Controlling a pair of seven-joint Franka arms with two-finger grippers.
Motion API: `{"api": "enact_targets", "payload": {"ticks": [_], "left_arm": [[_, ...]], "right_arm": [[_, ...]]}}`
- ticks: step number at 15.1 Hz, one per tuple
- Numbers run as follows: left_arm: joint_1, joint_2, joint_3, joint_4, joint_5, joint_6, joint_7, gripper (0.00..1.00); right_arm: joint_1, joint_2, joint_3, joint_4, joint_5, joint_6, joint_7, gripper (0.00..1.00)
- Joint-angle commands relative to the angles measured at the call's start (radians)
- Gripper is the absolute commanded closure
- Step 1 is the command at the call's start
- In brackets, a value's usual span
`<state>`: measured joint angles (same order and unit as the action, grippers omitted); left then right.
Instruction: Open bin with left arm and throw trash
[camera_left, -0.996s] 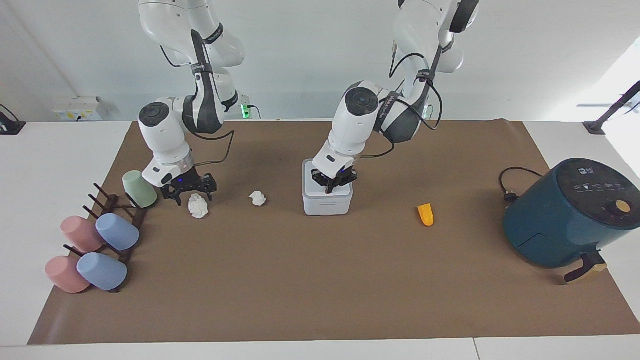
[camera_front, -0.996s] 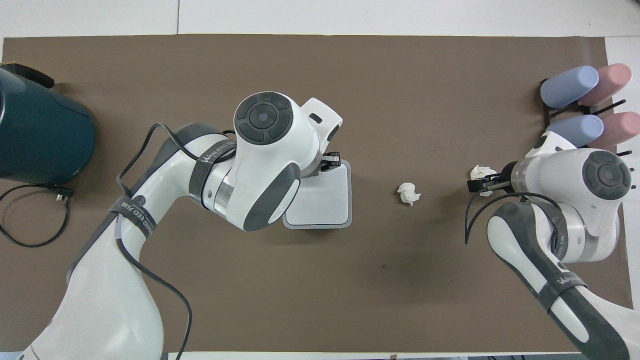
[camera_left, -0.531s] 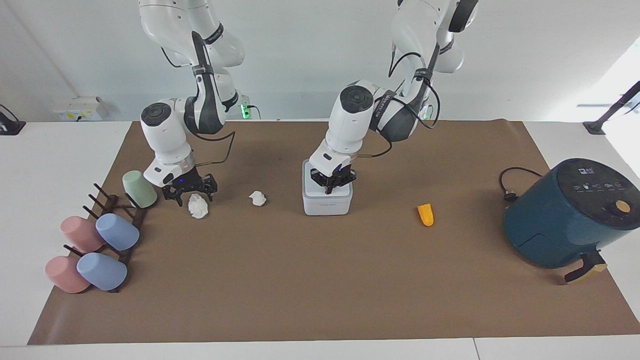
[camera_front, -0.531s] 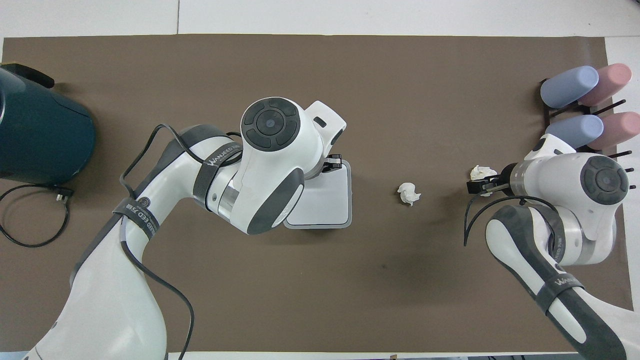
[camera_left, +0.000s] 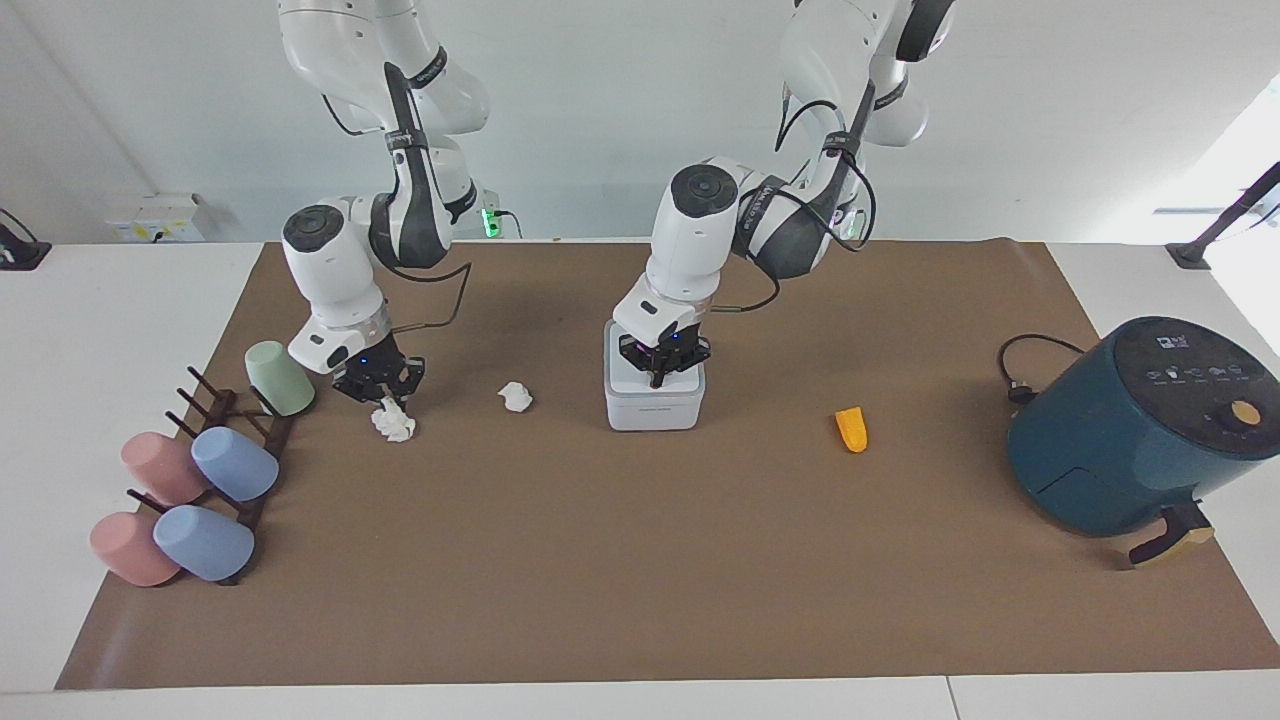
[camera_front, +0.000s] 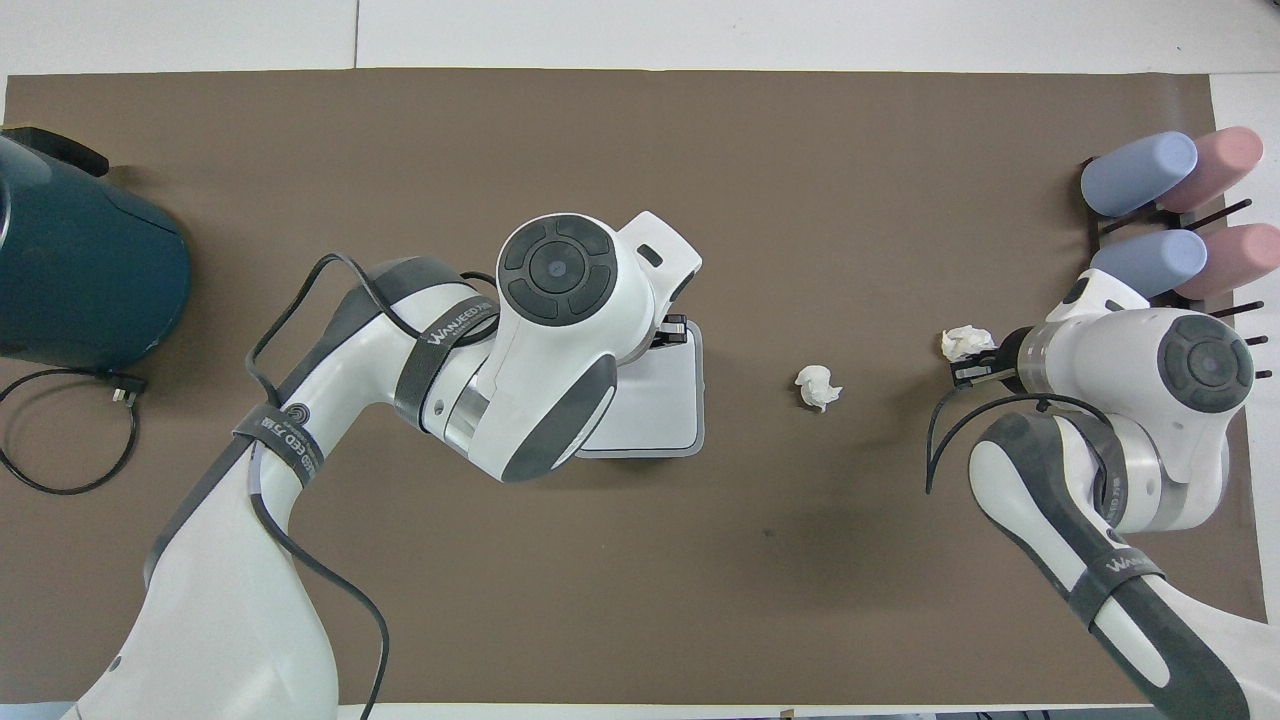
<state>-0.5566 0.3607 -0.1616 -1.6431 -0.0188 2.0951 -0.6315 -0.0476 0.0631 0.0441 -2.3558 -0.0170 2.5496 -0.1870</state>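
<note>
I have the left gripper (camera_left: 662, 375) down on the lid of the bin (camera_left: 655, 403), its fingers drawn together with nothing between them, tips on the lid, which is still down. The bin sits mid-table on the brown mat (camera_left: 640, 560). My right gripper (camera_left: 385, 392) pinches one paper wad (camera_left: 393, 421) toward the right arm's end, beside the green cup (camera_left: 279, 377). The second wad (camera_left: 515, 396) lies between that one and the bin. The orange peel (camera_left: 851, 429) rests between the bin and the air fryer (camera_left: 1135, 425).
</note>
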Motion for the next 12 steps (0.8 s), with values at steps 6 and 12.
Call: {"api": "enact_targets", "payload": {"ticks": [6, 12], "left_arm": [[-0.016, -0.117, 0.014, -0.053, -0.015, -0.096, 0.009, 1.00], [0.065, -0.224, 0.019, -0.046, -0.044, -0.253, 0.101, 1.00]], "right_arm": [[0.046, -0.064, 0.011, 0.150, 0.006, -0.202, 0.093, 1.00], [0.133, -0.137, 0.014, 0.297, 0.008, -0.442, 0.282, 1.00]]}}
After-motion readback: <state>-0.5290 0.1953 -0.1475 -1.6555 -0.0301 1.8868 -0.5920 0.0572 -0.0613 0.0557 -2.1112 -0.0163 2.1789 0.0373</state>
